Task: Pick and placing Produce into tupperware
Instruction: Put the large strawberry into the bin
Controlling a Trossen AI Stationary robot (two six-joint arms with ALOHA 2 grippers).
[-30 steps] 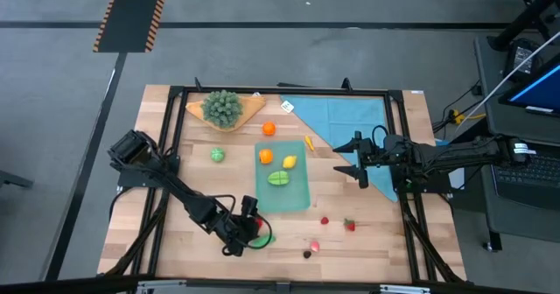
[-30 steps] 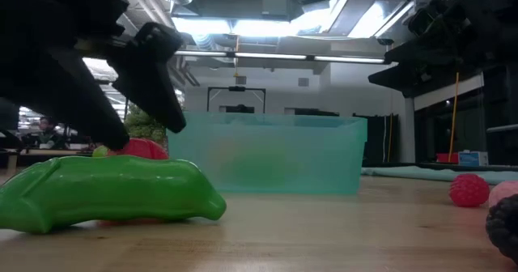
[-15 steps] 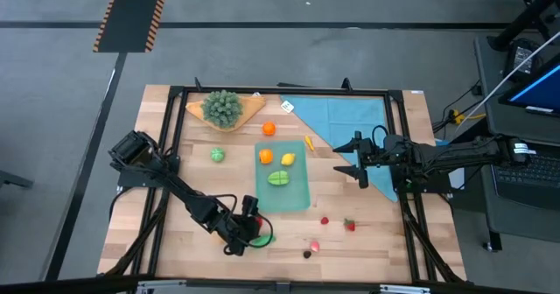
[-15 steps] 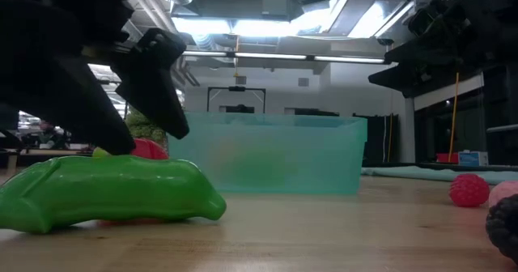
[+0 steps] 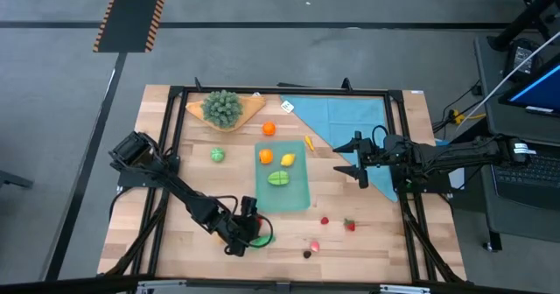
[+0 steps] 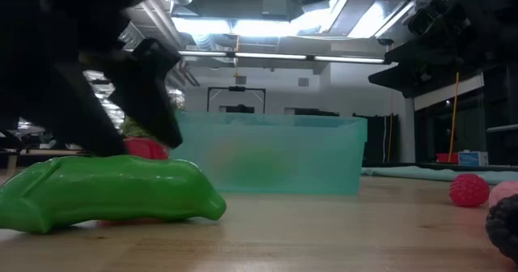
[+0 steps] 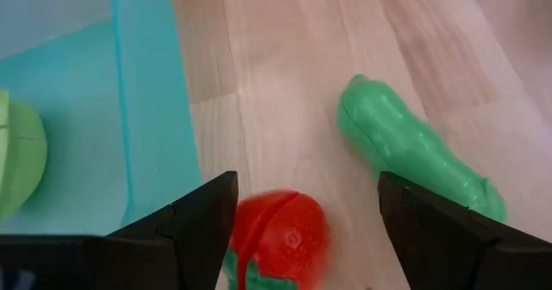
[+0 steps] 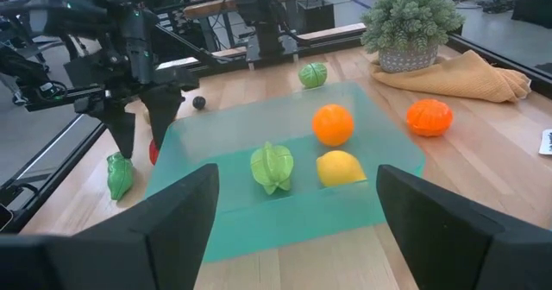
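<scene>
The teal tupperware (image 5: 295, 198) sits mid-table holding an orange (image 5: 265, 156), a lemon (image 5: 289, 161) and a green piece (image 5: 279, 179). My left gripper (image 5: 249, 228) is low at the table's near side, just left of the container's near corner. It is open, its fingers on either side of a red fruit (image 7: 280, 238) that lies on the wood. A green pea pod (image 7: 414, 165) lies beside it, nearer the table's near edge. My right gripper (image 5: 339, 160) hangs open, right of the container, over the blue cloth's edge. My left gripper comes from above with one finger (image 7: 203, 225) close against the red fruit's side (image 7: 241, 238). Whether it touches the fruit cannot be told. The other finger (image 7: 448, 238) stands apart from it. The fruit rests on the table.
Loose produce lies around: an orange (image 5: 269, 129), a green ball (image 5: 216, 154), a raspberry (image 5: 324, 220), a strawberry (image 5: 349, 225), and pink (image 5: 314, 245) and dark (image 5: 307, 254) pieces. A leafy bunch (image 5: 223, 108) sits on the tan cloth at the far edge. The blue cloth (image 5: 350, 119) covers the far right.
My left gripper has sunk a little lower over the red fruit beside the pea pod, staying open. The right arm has kept still.
</scene>
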